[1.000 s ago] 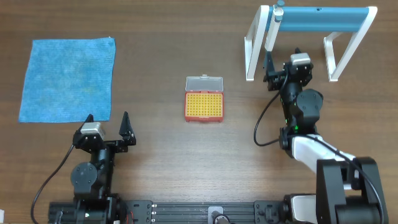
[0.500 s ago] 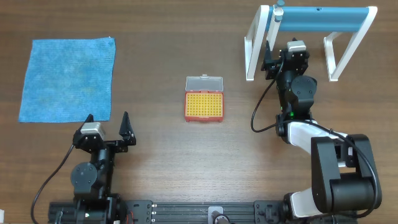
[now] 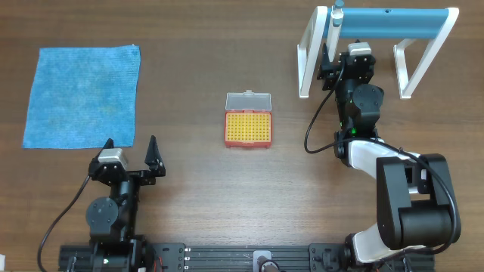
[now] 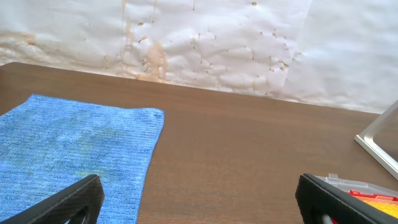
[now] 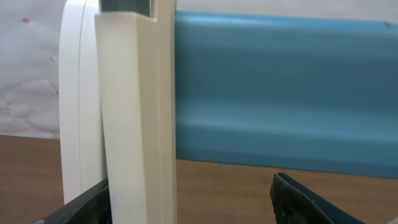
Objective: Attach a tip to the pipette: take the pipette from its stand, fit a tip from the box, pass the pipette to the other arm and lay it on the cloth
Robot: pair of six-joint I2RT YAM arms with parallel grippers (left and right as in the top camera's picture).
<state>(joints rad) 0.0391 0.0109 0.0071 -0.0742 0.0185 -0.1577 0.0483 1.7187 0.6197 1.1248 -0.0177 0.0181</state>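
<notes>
Right claw (image 5: 191,182) has reached the stand (image 3: 389,21), spread wide around the pipette (image 5: 134,112); open tip box (image 3: 227,130) holds yellow tips (image 3: 248,127).

cloth (image 3: 82,97) left, tip box (image 3: 248,125) middle (stand (image 3: 386,23) right)

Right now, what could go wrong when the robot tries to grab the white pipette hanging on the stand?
1. The pipette sits much nearer one finger of the open right gripper than the other. Closing might push it sideways or grip it crooked.
2. The stand is right behind the pipette, so the gripper could bump its blue bar or white leg and shift it.
</notes>
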